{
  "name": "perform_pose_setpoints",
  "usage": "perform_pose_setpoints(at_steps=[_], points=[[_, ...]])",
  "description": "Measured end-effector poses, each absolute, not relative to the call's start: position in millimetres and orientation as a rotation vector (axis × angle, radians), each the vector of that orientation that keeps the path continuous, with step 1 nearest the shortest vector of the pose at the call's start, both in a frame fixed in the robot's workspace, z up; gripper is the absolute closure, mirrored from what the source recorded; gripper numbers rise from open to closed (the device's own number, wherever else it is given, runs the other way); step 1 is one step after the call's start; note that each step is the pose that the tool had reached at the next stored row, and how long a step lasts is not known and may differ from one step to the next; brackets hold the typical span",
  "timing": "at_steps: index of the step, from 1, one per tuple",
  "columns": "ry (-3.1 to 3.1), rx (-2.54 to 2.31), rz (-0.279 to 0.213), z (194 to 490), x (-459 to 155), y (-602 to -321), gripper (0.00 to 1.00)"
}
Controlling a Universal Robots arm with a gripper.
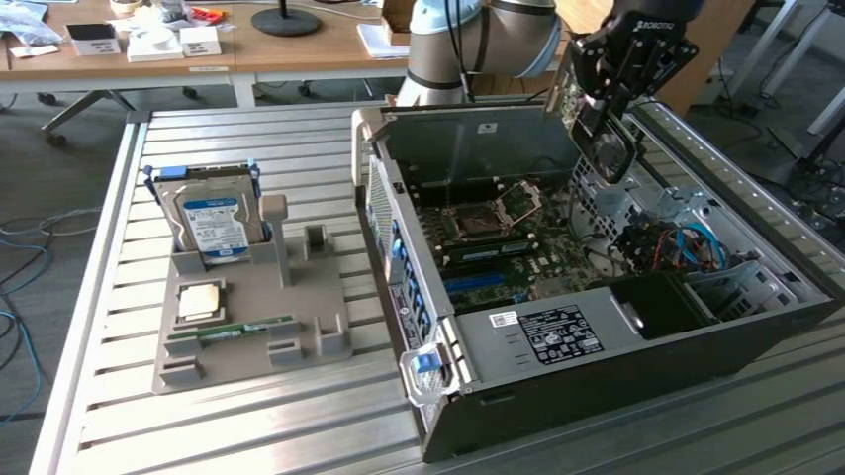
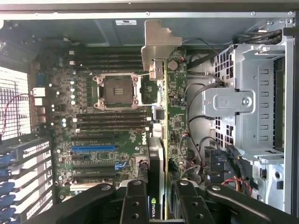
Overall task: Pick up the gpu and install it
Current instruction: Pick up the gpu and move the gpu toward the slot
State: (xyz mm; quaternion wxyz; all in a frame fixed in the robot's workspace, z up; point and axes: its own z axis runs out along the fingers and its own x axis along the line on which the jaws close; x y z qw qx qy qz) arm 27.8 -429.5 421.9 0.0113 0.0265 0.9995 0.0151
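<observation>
the black two-finger gripper (image 1: 597,111) (image 2: 161,201) stands partway closed, its fingers (image 2: 134,200) clamped on the gpu (image 1: 608,148) (image 2: 158,140). it's a thin dark circuit card with a round fan outline on one face and a silver metal bracket at its far end. the card hangs on edge at about one o'clock in the exterior view, lifted over the open black computer case (image 1: 634,386). below it lies the green motherboard (image 1: 509,247) (image 2: 117,130) with its bare processor socket (image 2: 117,91). over at nine o'clock, a grey holder (image 1: 237,346) carries a silver hard drive (image 1: 212,223).
</observation>
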Motion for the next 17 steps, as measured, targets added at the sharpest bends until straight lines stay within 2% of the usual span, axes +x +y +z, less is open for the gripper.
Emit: perform_pose_setpoints(at_steps=[17], points=[[3.118,0.082,0.047,421.9,35.4,-429.5,0.73]])
